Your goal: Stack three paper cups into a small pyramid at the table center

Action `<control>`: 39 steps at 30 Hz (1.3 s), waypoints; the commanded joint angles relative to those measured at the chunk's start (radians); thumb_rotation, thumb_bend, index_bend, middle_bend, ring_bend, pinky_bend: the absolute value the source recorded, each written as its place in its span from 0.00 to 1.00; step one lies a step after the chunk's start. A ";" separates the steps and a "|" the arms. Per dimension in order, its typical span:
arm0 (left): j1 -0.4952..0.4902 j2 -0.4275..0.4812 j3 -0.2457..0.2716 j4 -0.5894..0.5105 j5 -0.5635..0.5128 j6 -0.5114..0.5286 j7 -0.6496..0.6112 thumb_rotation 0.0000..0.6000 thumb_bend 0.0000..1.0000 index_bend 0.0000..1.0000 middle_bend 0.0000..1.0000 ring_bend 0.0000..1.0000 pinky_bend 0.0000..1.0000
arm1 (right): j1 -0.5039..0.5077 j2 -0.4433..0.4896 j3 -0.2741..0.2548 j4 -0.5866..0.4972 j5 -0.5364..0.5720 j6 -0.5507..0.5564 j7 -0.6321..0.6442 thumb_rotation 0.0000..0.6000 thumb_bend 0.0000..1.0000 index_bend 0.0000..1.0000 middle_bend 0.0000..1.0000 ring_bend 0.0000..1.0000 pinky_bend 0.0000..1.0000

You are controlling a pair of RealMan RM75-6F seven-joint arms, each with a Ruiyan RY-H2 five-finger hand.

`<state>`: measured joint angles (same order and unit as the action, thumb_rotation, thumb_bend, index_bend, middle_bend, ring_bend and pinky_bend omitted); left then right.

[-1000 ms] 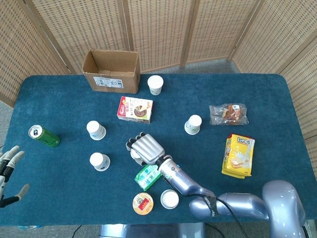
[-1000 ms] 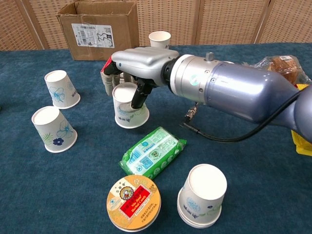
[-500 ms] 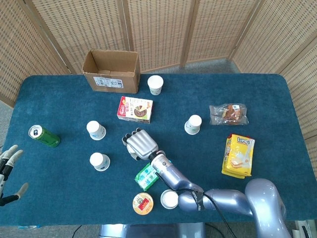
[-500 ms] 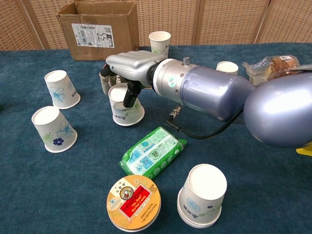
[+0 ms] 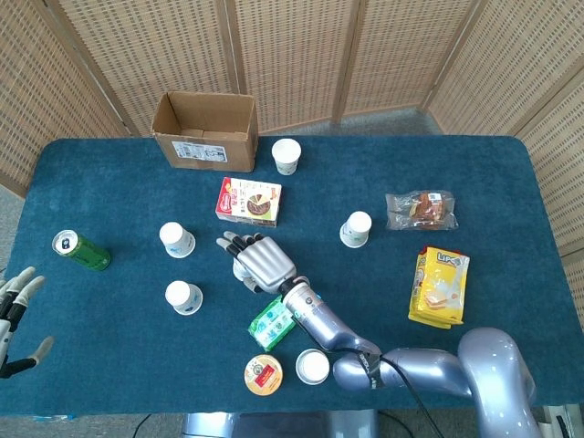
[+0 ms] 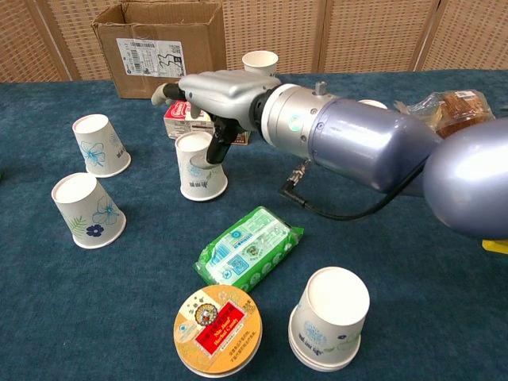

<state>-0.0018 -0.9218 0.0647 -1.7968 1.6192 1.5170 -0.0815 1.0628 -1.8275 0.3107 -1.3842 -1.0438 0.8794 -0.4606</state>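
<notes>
The right hand (image 6: 208,94) hovers over an upturned cup (image 6: 199,165), fingers spread, thumb touching its side without clasping it. Two more cups (image 6: 98,145) (image 6: 86,210) stand beyond its fingertips. The left hand (image 5: 15,315) hangs spread at the table edge (image 5: 55,401), holding nothing.

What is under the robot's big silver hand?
An upside-down white paper cup with blue flowers stands under the silver right hand; its thumb touches the cup's side. From above the hand hides the cup.
</notes>
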 commanded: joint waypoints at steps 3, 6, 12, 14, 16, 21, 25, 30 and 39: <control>0.001 -0.003 0.004 -0.004 0.009 0.001 0.010 1.00 0.37 0.00 0.00 0.00 0.00 | -0.013 0.036 0.000 -0.041 0.001 0.003 0.020 1.00 0.37 0.00 0.00 0.15 0.33; 0.002 -0.004 0.006 -0.004 0.012 0.002 0.012 1.00 0.37 0.00 0.00 0.00 0.00 | -0.023 0.055 -0.001 -0.056 0.004 0.013 0.025 1.00 0.37 0.00 0.00 0.10 0.31; 0.000 -0.004 0.007 0.000 0.013 -0.004 0.010 1.00 0.37 0.00 0.00 0.00 0.00 | -0.063 0.144 -0.020 -0.081 0.000 0.033 0.034 1.00 0.36 0.00 0.00 0.05 0.26; -0.001 -0.004 0.008 0.000 0.014 -0.005 0.009 1.00 0.37 0.00 0.00 0.00 0.00 | -0.084 0.183 -0.032 -0.083 0.001 0.033 0.044 1.00 0.36 0.00 0.00 0.02 0.23; -0.001 -0.004 0.009 -0.001 0.017 -0.004 0.009 1.00 0.37 0.00 0.00 0.00 0.00 | -0.101 0.216 -0.045 -0.081 0.001 0.031 0.054 1.00 0.35 0.00 0.00 0.00 0.19; 0.000 -0.004 0.014 -0.007 0.031 0.001 0.015 1.00 0.37 0.00 0.00 0.00 0.00 | -0.157 0.299 -0.086 -0.068 -0.003 0.021 0.099 1.00 0.34 0.00 0.00 0.00 0.13; -0.002 -0.010 0.019 -0.009 0.039 -0.008 0.031 1.00 0.37 0.00 0.00 0.00 0.00 | -0.193 0.339 -0.112 -0.043 -0.002 0.006 0.143 1.00 0.34 0.00 0.00 0.00 0.13; -0.003 -0.019 0.023 -0.013 0.048 -0.013 0.054 1.00 0.37 0.00 0.00 0.00 0.00 | -0.219 0.347 -0.127 0.020 0.005 -0.017 0.197 1.00 0.34 0.00 0.00 0.00 0.13; -0.006 -0.027 0.021 -0.017 0.039 -0.019 0.072 1.00 0.37 0.00 0.00 0.00 0.00 | -0.226 0.325 -0.123 0.093 0.004 -0.051 0.251 1.00 0.34 0.00 0.00 0.00 0.13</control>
<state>-0.0075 -0.9485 0.0858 -1.8143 1.6583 1.4981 -0.0096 0.8376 -1.5000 0.1881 -1.2940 -1.0392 0.8308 -0.2124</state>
